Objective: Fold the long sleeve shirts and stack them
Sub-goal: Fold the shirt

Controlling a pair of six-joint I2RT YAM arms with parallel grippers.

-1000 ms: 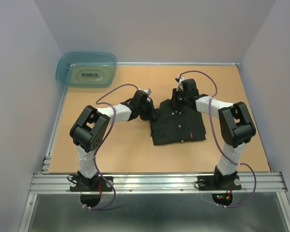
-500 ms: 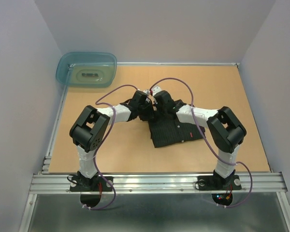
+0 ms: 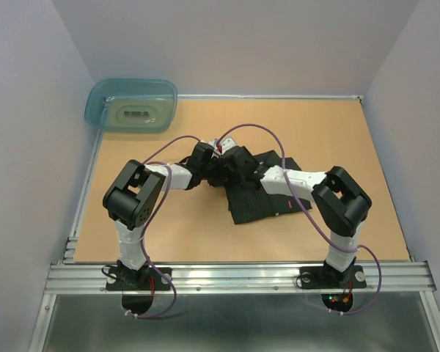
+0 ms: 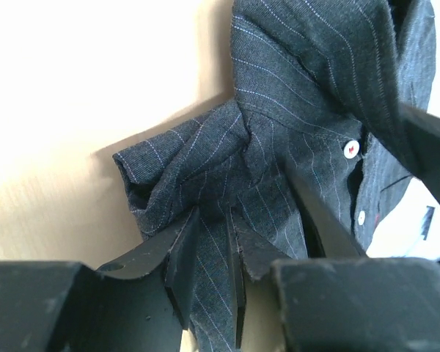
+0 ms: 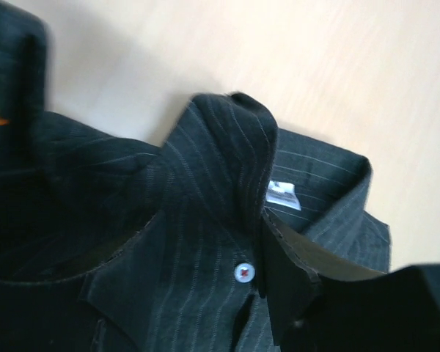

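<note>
Standing beside the rig, I see both arms reaching in over the middle of the tan table, their wrists crowded together at the far left corner of the dark pinstriped shirt, which lies roughly folded at the table's centre, slightly skewed, with its collar end under the two wrists. From overhead the black cloth and black fingers blur into one mass, so the hold cannot be read there. The left wrist view settles it for the left gripper: its jaws are part-way closed and pinch a bunched fold of the shirt's edge, the cloth gathered into creases between them, with a pale button just beyond on the placket. The right wrist view shows what neither other view does: the upturned collar, a small white label inside the neck and another button below it. Both fingers of the right gripper show, standing apart, one lying against the collar, and I cannot tell whether they hold anything. A translucent teal tub sits at the far left corner, well apart from the shirt. Plain pale walls close in the table on three sides, and a metal rail along the near edge carries both bases.
</note>
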